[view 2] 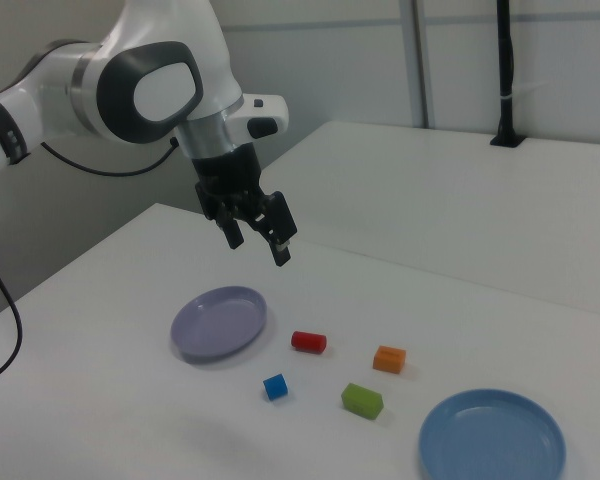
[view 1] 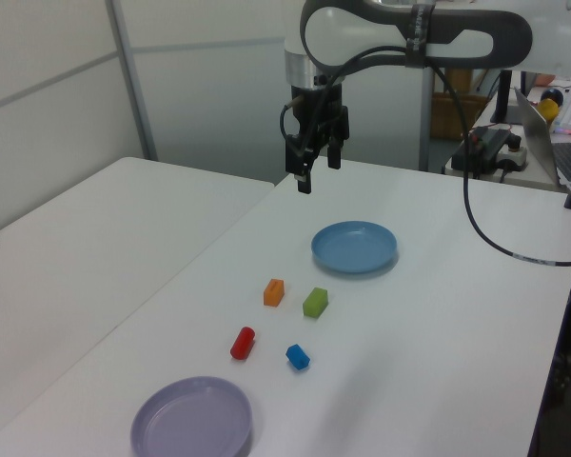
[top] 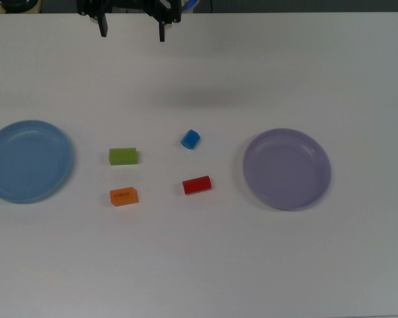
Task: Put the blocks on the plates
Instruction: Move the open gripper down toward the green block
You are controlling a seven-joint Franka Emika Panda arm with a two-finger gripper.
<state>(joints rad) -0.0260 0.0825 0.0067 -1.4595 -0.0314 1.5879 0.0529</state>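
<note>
blocks: green block (top: 123, 156), orange block (top: 124, 197), red block (top: 196, 185), blue block (top: 190, 139) sit between blue plate (top: 28, 161) and lavender plate (top: 286, 169)
handling: probably light, rigid; pinch flat sides
end effector (top: 132, 31): fingers spread, empty, above worktop (top: 205, 265)

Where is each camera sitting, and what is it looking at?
Top view: above the table, looking straight down; only the open tool shows, at the top edge.
Left view: beside the table near the purple plate, looking along it to the blue plate; arm and tool show.
Right view: the opposite end, blue plate nearest; arm and tool show.
All three share both plates and four blocks, like the red block.
</note>
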